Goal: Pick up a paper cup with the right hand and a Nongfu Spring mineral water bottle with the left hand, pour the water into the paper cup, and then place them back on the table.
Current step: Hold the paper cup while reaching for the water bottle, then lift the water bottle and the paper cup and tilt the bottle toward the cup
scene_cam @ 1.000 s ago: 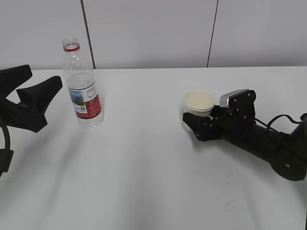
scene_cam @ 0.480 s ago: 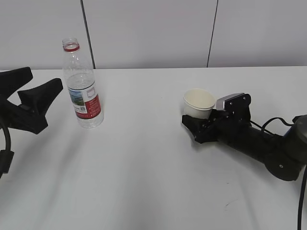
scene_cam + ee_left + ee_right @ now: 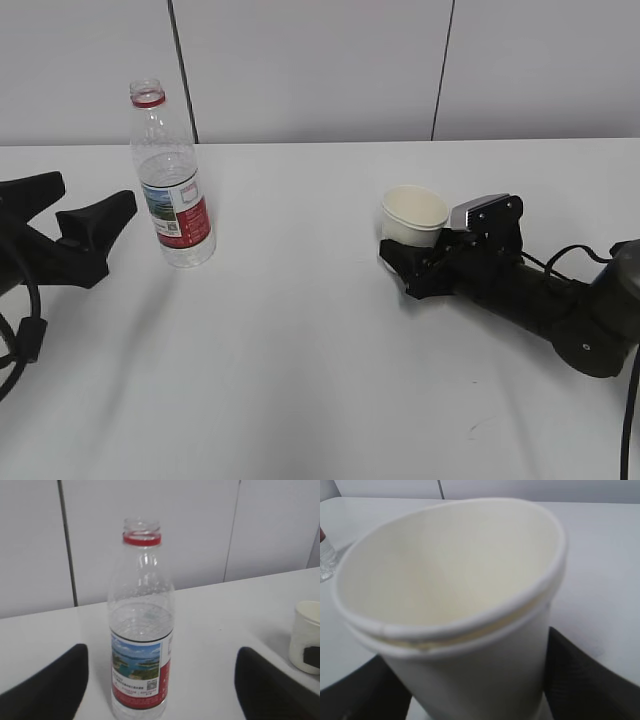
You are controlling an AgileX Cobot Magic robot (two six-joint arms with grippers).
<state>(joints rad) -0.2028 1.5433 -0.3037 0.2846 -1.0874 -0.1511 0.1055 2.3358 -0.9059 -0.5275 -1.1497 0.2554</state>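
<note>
At centre right of the exterior frame, my right hand (image 3: 412,262), a black gripper arm topped by a silver-grey plate, has its jaws closed on the small cream-white paper cup (image 3: 414,217). Since a second ago the cup has tipped slightly and the gripper has sunk a little; over the last half second it holds its pose. I judge the cup pickup secured or nearly so.

At the left edge, my left hand (image 3: 70,225), a black gripper with looped cables, has its jaws spread wide and empty. Its fingers have dropped lower and edged toward the tall clear plastic Nongfu Spring bottle (image 3: 172,177) with the red neck ring and red-and-white label, which stands upright and uncapped on the plain white table (image 3: 300,380) at upper left. The fingers are near it but apart; the grasp is not yet made, so pouring is still some way off.

The left wrist view alone shows the clear water (image 3: 142,622) level, just above the label, and the bottle (image 3: 141,625) centred between the two dark fingers (image 3: 47,687), with the cup (image 3: 306,635) at the right edge. The right wrist view alone shows the cup (image 3: 455,600) interior dry and empty, its wall flanked on both sides by dark pads (image 3: 587,677); whether its base has left the table I cannot tell.
</note>
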